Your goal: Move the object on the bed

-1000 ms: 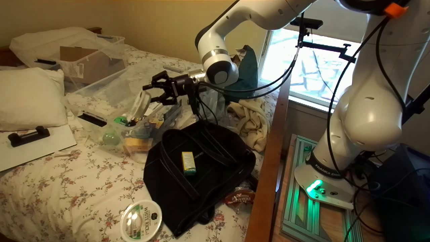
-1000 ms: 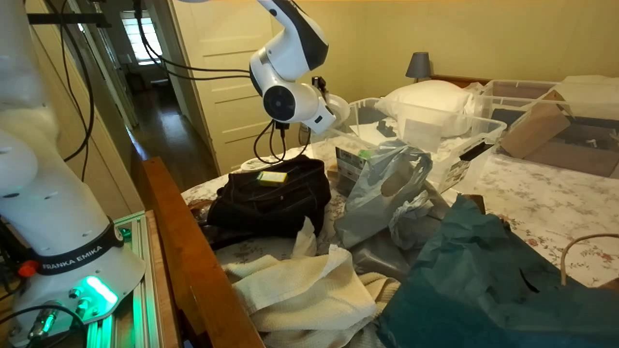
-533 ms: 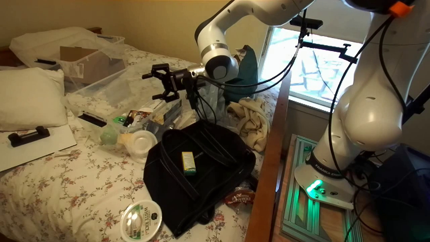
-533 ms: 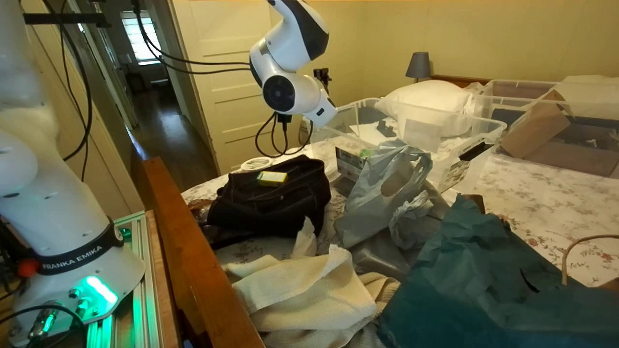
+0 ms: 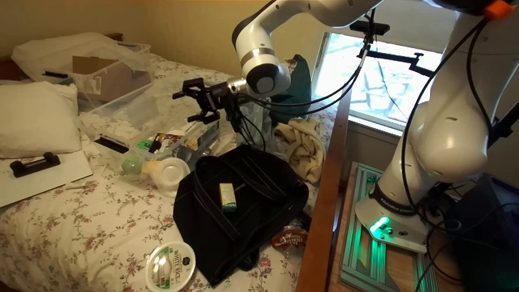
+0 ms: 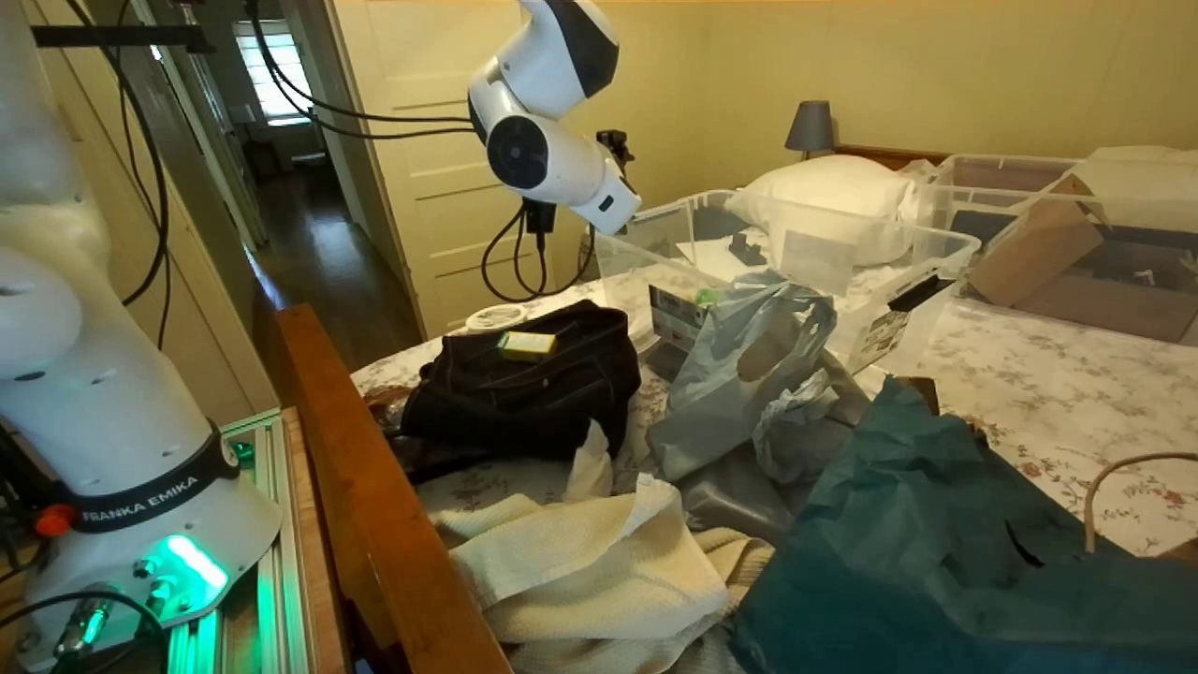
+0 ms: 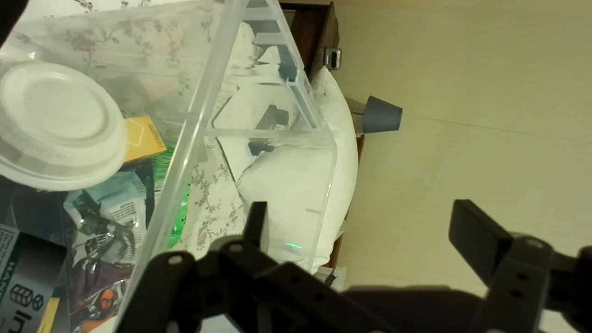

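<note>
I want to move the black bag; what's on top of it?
A small yellow and green box lies on the black bag in both exterior views. What's inside the bag, or beneath its middle, is covered.

In an exterior view I see my pincer (image 5: 185, 107) hanging, jaws apart, and the white dish (image 5: 172, 172) lying in the clear bin (image 5: 160, 189).

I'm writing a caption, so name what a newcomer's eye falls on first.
Probably the white robot arm, stretched over the flowered bed with jaws open, a green light glowing on its base. Next, the black bag on the bed, a small yellow box on it. In the wrist view, the round white dish in the clear bin stands out.
</note>
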